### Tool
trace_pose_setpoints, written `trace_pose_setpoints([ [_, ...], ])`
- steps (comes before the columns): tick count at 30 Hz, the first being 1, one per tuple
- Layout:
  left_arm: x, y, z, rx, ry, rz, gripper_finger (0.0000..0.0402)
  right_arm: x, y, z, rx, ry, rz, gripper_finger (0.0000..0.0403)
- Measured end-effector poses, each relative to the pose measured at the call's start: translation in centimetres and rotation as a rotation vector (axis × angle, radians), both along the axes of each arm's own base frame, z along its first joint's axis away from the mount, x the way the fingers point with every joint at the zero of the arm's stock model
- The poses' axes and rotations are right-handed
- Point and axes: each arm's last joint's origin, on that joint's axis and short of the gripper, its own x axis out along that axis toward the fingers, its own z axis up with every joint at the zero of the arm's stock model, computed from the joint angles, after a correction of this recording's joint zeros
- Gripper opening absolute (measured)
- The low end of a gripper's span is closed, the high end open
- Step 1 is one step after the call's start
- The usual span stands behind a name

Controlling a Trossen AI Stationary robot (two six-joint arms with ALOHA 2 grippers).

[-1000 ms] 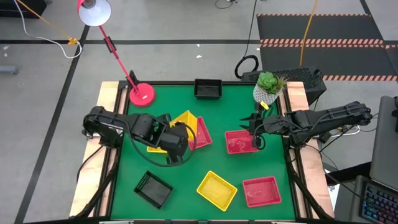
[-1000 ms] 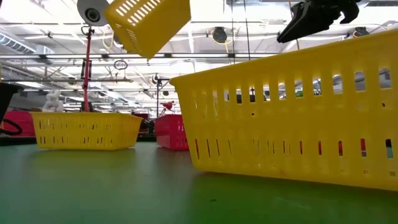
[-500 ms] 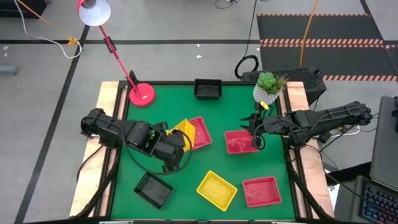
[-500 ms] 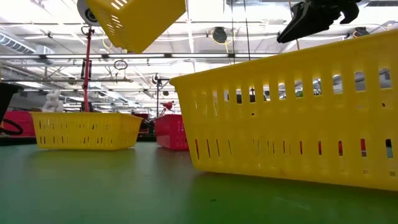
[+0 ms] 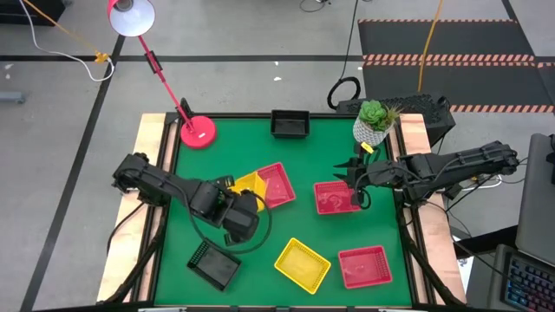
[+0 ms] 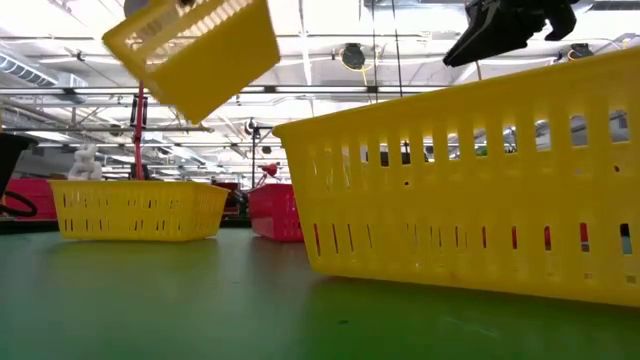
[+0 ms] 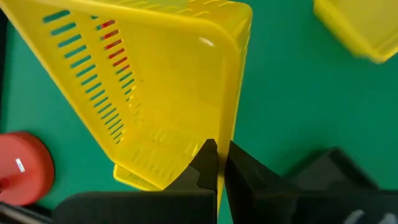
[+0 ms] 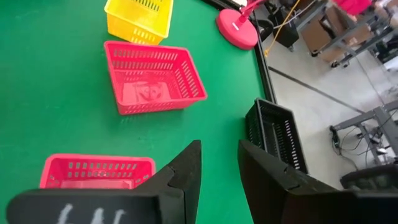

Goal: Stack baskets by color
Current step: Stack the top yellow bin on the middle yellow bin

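My left gripper (image 7: pixel 219 163) is shut on a yellow basket (image 5: pixel 250 182) and holds it tilted above the table's left middle; in the low view this basket (image 6: pixel 190 50) hangs high. A second yellow basket (image 6: pixel 135 208) stands on the table below the left arm. A third yellow basket (image 5: pixel 302 263) sits near the front edge. Red baskets stand at the middle (image 5: pixel 277 184), beneath my right gripper (image 5: pixel 334 198) and at the front right (image 5: pixel 364 265). Black baskets are at the front left (image 5: pixel 214 263) and far edge (image 5: pixel 290 123). My right gripper (image 8: pixel 219 163) hovers open over the red basket (image 8: pixel 99 171). My left gripper pinches one wall of the yellow basket at its rim (image 7: pixel 221 134), a finger (image 7: pixel 208 158) on each side of the thin edge. The fingers come from above, slanting down. The basket hangs lifted clear of the table and tilted.
A red desk lamp's base (image 5: pixel 198 132) stands at the far left corner, and a white plant pot (image 5: pixel 375 123) at the far right. Wooden rails (image 5: pixel 147 173) edge the green mat on both sides.
My left gripper has gone toward the table's near edge and down, still shut on the yellow basket. The basket has come along with it, a little lower and toward the left, tipping further as it went.
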Motion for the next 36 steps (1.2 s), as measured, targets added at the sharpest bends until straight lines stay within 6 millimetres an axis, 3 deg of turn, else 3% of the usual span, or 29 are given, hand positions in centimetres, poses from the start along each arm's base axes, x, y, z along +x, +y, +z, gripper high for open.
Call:
trace_pose_setpoints([
  [19, -1.3, 1.3, -8.1, 0.133, 0.317, -0.001, 0.001, 0.2, 0.0, 0.3, -0.012, -0.027, 0.01, 0.01],
  [27, -1.8, 1.7, -9.5, 0.176, 0.363, 0.002, 0.0009, 0.2, 0.0, 0.3, 0.0, -0.031, 0.003, 0.01],
  [36, -1.8, 1.7, -9.6, 0.178, 0.362, 0.01, 0.0018, 0.2, 0.0, 0.3, 0.006, -0.033, -0.002, 0.01],
])
